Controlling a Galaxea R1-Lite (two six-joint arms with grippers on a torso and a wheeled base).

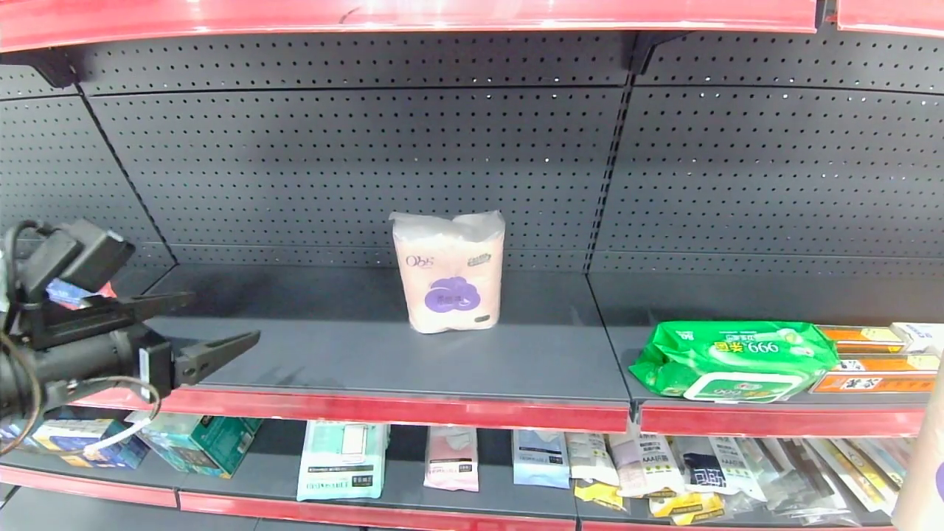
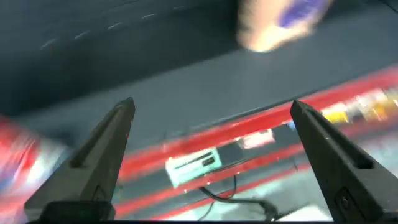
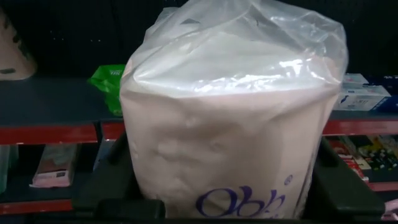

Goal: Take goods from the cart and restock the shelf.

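A pink tissue pack [image 1: 450,273] with a purple label stands upright on the middle shelf [image 1: 354,354], near its back. My left gripper [image 1: 226,316] hovers open at the shelf's front left edge, well left of that pack. In the left wrist view its fingers [image 2: 106,155] spread wide over the red shelf lip [image 2: 249,140], with the pack [image 2: 280,22] blurred beyond. My right gripper [image 3: 224,165] is shut on a second tissue pack [image 3: 230,118], a finger on each side. A corner of this held pack [image 1: 922,472] shows at the lower right of the head view.
A green wipes pack [image 1: 730,358] and orange boxes [image 1: 863,361] lie on the shelf's right section. The lower shelf [image 1: 383,509] holds several packets and boxes. A red-edged shelf [image 1: 405,15] overhangs above. The pegboard back wall [image 1: 354,162] closes off the rear.
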